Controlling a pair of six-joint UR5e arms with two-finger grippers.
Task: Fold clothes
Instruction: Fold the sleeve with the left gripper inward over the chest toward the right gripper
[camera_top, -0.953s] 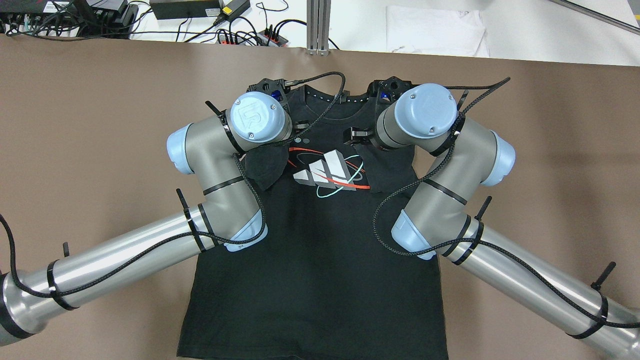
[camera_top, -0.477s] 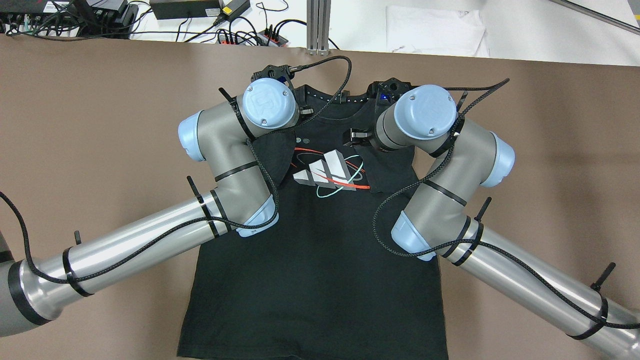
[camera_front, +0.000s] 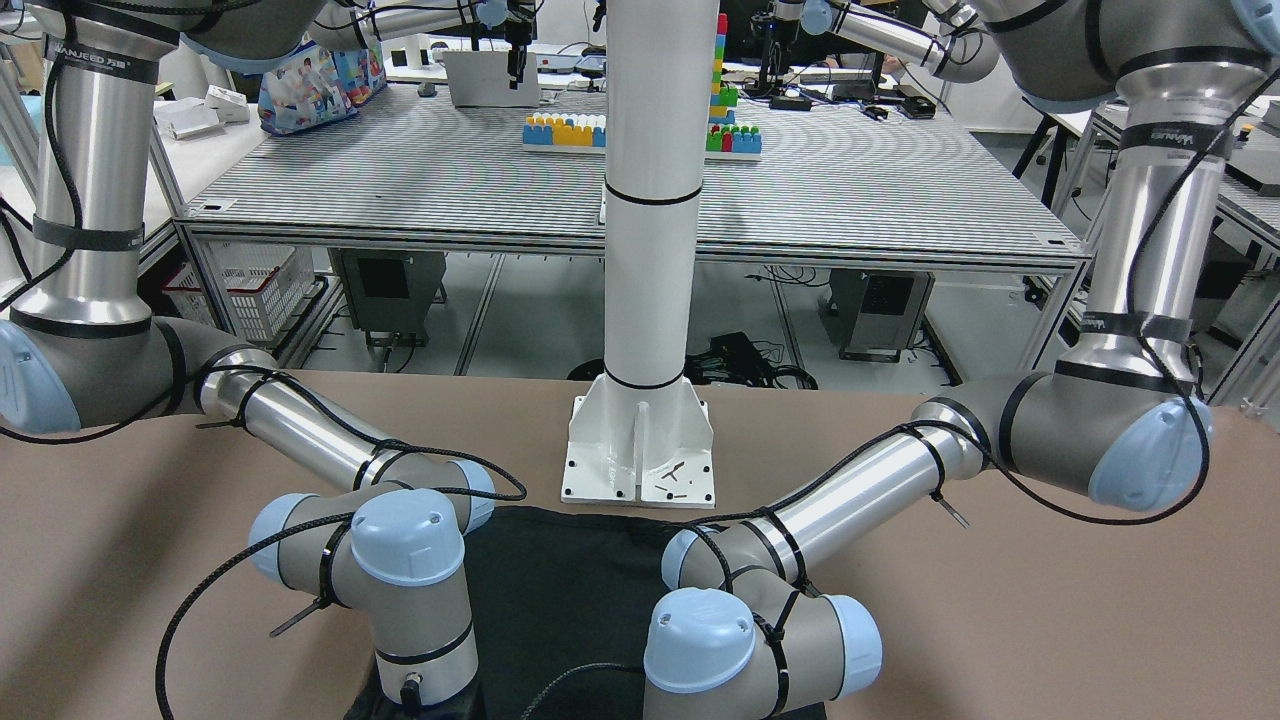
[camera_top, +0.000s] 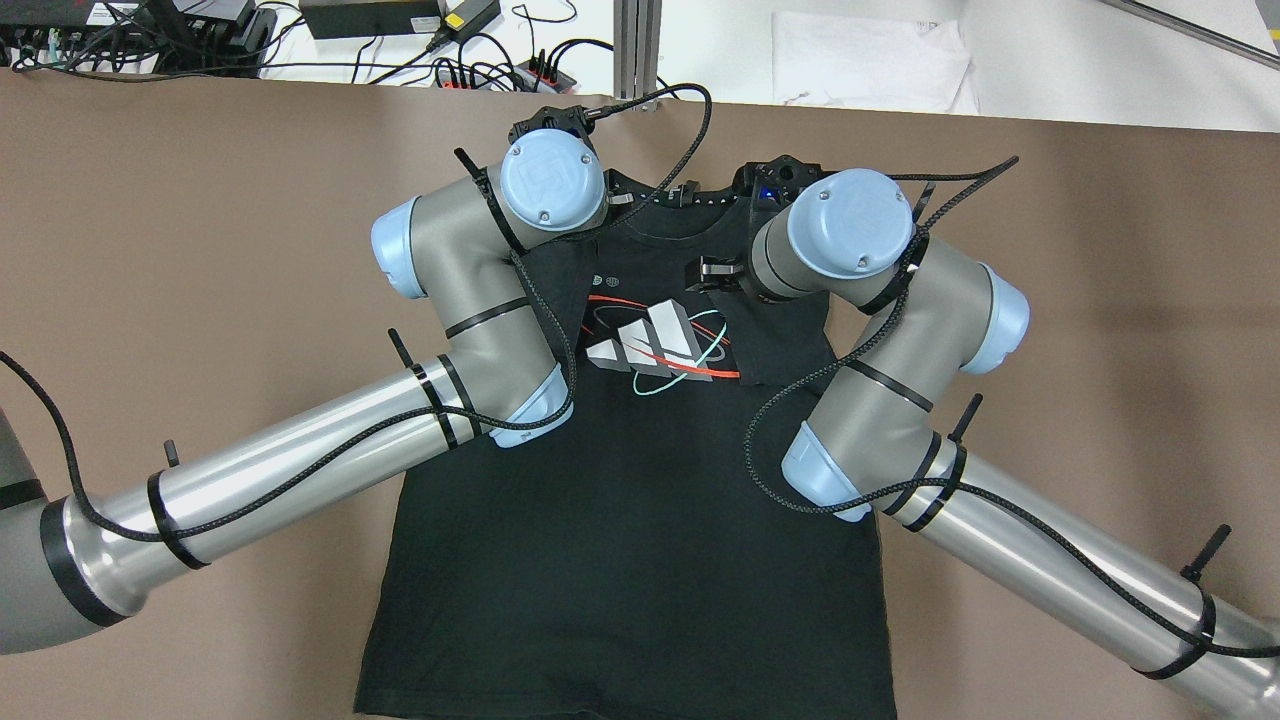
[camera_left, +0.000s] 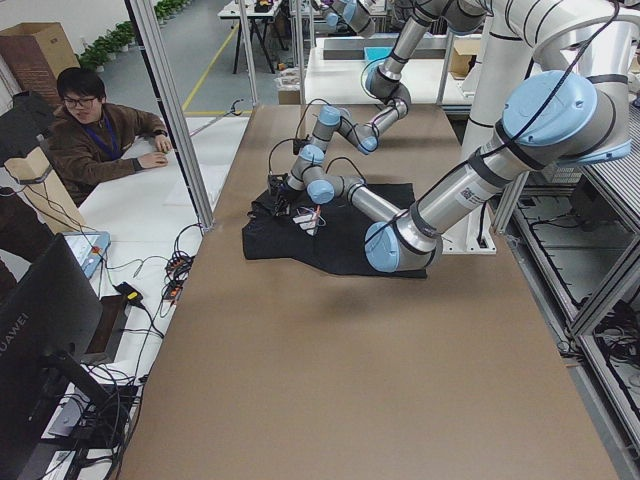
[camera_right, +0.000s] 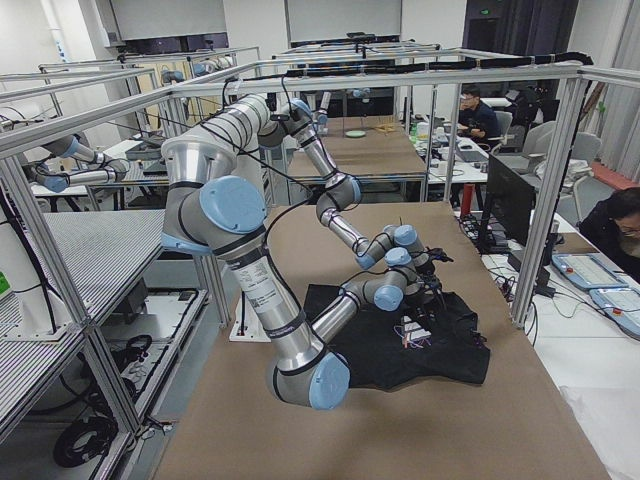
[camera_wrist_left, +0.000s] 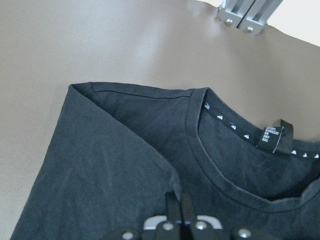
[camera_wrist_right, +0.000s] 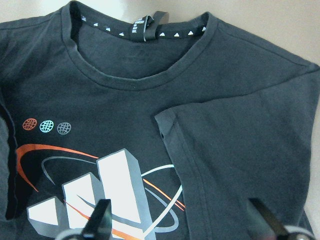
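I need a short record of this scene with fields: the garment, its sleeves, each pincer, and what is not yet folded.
garment: black T-shirt, front up, on the brown table
print: white three-bar logo with red and teal rings
sleeves: left sleeve and right sleeve, both folded inward over the chest
left arm: left pincer, fingers together at the sleeve fold near the collar; unclear whether it pinches fabric
right arm: right pincer, open above the chest
not yet folded: lower body of the T-shirt
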